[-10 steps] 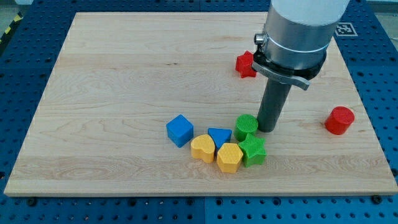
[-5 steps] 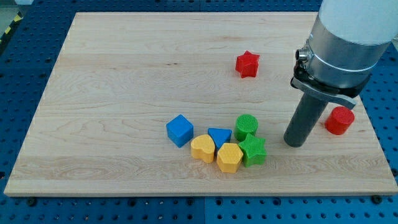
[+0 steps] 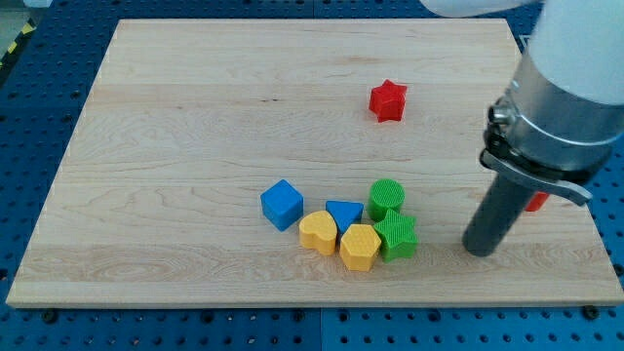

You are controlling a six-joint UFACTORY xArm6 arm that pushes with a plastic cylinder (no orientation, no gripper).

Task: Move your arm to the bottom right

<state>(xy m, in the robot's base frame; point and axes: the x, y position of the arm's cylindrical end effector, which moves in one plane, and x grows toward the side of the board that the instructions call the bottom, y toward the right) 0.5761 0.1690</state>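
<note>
1. A pale wooden tabletop point(image 3: 195, 117) fills most of the view, lying on a blue perforated surface point(image 3: 29, 107) that shows around its edges.
2. The arm comes in from the view's top right: a broad silver cylinder point(image 3: 570, 102) with a dark collar, ending in a straight dark rod.
3. My tip point(image 3: 480, 252) rests on the tabletop in the lower right part of the board, not at the very corner.
4. There is no claw on this arm, so there is no spread or pinched state to report; the rod simply stands upright on the wood.
5. A cluster of six blocks lies left of the tip, near the view's bottom centre. The tip is apart from all of them.
6. Nearest the tip is a green star point(image 3: 397, 236), with a green cylinder point(image 3: 386, 197) touching it just above.
7. A yellow hexagon point(image 3: 360, 247) presses against the green star's left side.
8. A blue triangle point(image 3: 343, 214) sits above the hexagon, and a yellow heart point(image 3: 318, 232) lies just left of both.
9. A blue cube point(image 3: 282, 205) stands at the cluster's left end, close to the heart.
10. A red star point(image 3: 387, 100) sits alone, well above the cluster.
11. A red block point(image 3: 536, 202) peeks out behind the rod at the right; its shape is hidden.
</note>
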